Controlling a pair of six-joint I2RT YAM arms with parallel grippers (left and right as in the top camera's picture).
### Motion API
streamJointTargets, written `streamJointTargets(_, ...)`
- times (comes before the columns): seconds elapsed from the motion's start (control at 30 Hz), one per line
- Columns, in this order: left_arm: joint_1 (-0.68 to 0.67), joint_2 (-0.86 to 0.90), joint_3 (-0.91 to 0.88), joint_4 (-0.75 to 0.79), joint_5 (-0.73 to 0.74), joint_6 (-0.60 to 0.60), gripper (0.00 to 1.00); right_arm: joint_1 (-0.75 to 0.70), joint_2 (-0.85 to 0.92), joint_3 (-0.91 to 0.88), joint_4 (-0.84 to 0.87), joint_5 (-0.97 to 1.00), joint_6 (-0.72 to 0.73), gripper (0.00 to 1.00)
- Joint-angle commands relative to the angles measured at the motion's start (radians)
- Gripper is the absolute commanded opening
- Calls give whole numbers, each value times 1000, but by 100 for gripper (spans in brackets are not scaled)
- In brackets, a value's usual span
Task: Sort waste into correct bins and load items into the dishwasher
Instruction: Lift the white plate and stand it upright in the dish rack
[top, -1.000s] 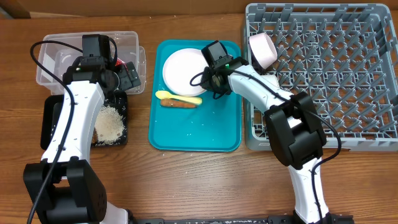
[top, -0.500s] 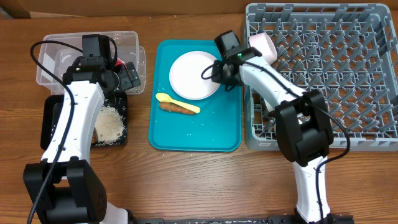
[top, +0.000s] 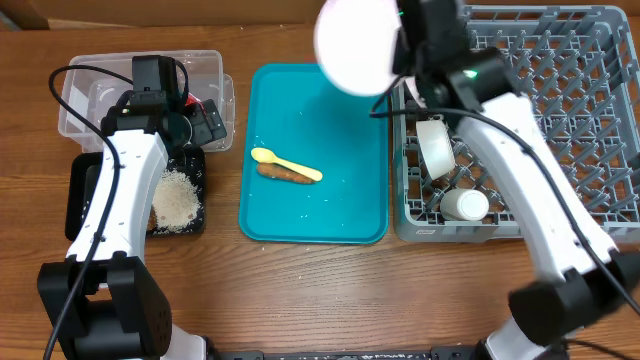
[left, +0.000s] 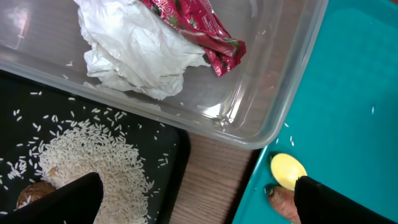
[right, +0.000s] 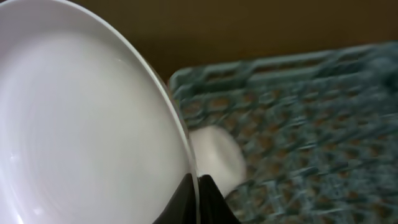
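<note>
While the right tool (right: 200, 196) is closed tight on the rim of the plate (top: 357, 45), holding it high at the top centre of the overhead frame beside the dish rack (top: 600, 120), the left tool (left: 196, 196) stands wide open and empty over the clear tub (left: 273, 106) and black tray (left: 168, 155).

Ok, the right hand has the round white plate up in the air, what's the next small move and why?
Probably carry the round pale plate rightward over the grey plastic dish rack, then lower it edge-down between its free pegs. The right hand is shut on its rim, holding it high near the rack's left side, where a small pale bowl and small white cup sit.
</note>
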Motion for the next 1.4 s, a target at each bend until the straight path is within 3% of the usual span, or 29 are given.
streamJointTargets(0.0,-2,-19,14,3,-13,-5,100,2,-33,22,-1,485,-6,4)
streamJointTargets(0.1,-2,-19,14,3,-13,-5,100,-8,-19,16,0,665,-5,4)
streamJointTargets(0.2,-2,-19,14,3,-13,-5,100,-44,-5,-9,30,726,-5,4)
streamJointTargets(0.6,-2,-19,14,3,-13,-5,100,-183,51,-223,246,725,-40,4)
streamJointTargets(1.37,-2,-19,14,3,-13,-5,100,-195,217,-273,274,710,-39,4)
